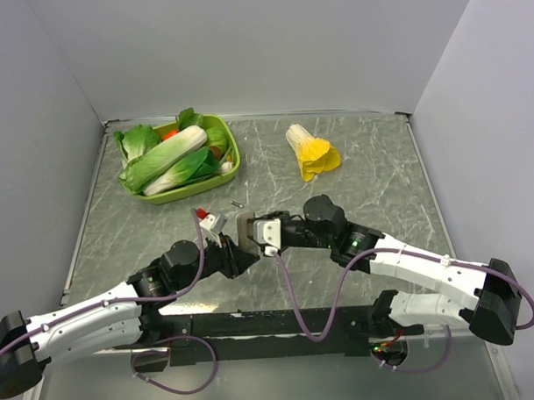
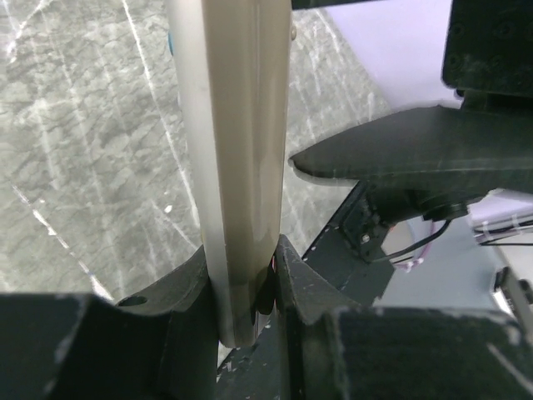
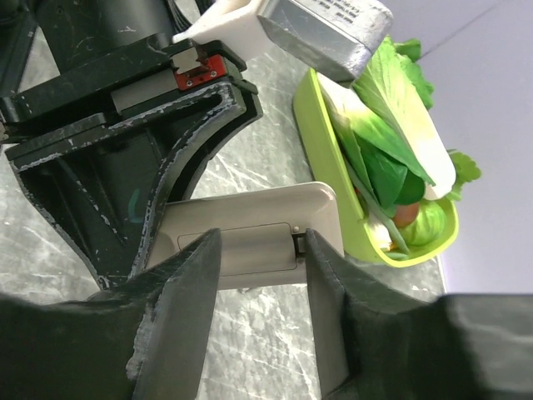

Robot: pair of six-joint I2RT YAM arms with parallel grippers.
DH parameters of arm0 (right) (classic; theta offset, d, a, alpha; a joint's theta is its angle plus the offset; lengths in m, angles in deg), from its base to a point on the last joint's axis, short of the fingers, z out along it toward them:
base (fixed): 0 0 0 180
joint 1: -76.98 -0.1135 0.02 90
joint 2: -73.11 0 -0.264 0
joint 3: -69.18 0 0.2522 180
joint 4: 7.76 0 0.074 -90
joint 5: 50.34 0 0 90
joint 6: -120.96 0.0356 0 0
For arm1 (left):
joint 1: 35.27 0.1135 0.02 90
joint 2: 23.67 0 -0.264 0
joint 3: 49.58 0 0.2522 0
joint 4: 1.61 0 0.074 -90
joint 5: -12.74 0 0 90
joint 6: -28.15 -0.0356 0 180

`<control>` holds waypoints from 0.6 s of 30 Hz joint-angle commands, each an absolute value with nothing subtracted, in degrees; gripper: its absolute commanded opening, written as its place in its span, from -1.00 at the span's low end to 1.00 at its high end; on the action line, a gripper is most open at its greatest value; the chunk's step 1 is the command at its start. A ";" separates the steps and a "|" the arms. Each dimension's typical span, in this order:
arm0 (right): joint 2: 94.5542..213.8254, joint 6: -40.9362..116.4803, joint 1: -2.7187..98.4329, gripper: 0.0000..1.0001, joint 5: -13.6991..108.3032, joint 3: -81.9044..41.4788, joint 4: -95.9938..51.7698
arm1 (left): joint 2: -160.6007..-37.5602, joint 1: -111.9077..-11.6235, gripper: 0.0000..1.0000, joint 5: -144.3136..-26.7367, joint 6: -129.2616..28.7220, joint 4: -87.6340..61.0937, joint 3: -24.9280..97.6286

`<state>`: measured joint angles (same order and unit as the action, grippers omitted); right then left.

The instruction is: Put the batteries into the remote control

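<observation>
Matte black left claw pinches the smooth, slim beige remote control

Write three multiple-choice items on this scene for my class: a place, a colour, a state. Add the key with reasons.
1. Seen from above, where is the green tray? A far left; B far right; C near edge.
2. The loose toy cabbage is: A yellow and white; B red; C blue.
3. The left gripper is: A open over the tray; B shut on the remote control; C holding the cabbage.
Key: 1A, it sits at the back near the left wall; 2A, yellow leaves on a white stalk; 3B, the left wrist view shows its fingers clamping the remote.
</observation>
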<state>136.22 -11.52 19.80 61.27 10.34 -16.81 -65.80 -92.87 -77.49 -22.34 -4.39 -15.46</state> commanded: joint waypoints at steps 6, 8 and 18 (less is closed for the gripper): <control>140.87 -7.72 19.86 -0.43 69.02 9.72 -29.42 | -62.96 -93.01 -0.97 -77.62 -30.38 9.94 -12.18; 140.70 -7.36 19.86 -0.52 69.02 10.07 -29.16 | -62.96 -92.22 -0.97 -77.44 -30.12 10.20 -12.61; 138.59 -5.17 20.21 -0.75 70.42 12.79 -26.35 | -65.07 -88.27 -0.97 -78.32 -27.05 14.51 -17.27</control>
